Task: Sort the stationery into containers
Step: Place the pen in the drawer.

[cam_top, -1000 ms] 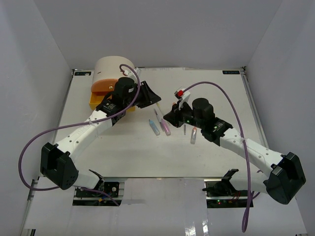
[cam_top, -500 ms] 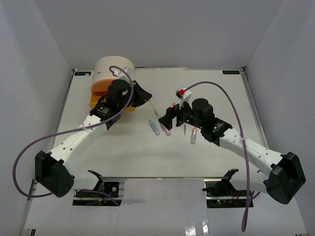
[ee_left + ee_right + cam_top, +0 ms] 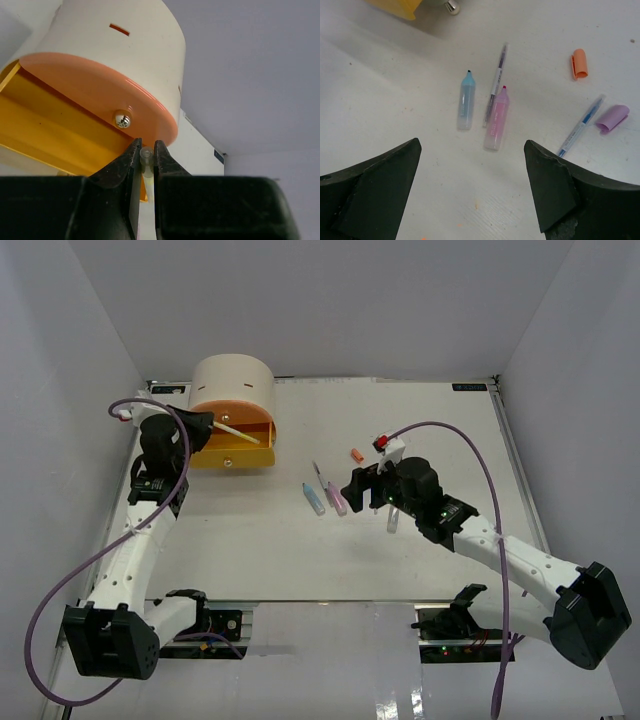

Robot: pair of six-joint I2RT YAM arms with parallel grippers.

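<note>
1. The left gripper (image 3: 146, 146) was pinched narrow on a thin pale-yellow plastic pen (image 3: 240, 434), at the left side of the beige half-cylinder cabinet (image 3: 233, 380).
2. The pen's free end reached across the pulled-out yellow drawer (image 3: 228, 455), just below the orange drawer (image 3: 235, 410) with its small metal knob (image 3: 122, 120). It did not appear to rest inside yet.
3. The step in hand looked like depositing this pen. The left arm would next need to bring it fully over the drawer's cavity, then release.
4. The right gripper (image 3: 471, 147) had its fingers spread wide and held nothing. It hung above a pastel blue highlighter (image 3: 466, 100) and a pink highlighter (image 3: 497, 120) lying side by side on the white table (image 3: 395, 90).
5. A slim purple pen (image 3: 496, 82), a slim blue pen (image 3: 581, 126), an orange cap (image 3: 579, 63) and a purple cap (image 3: 612, 117) lay nearby, unsorted. The right arm would need to descend squarely over one item.
</note>
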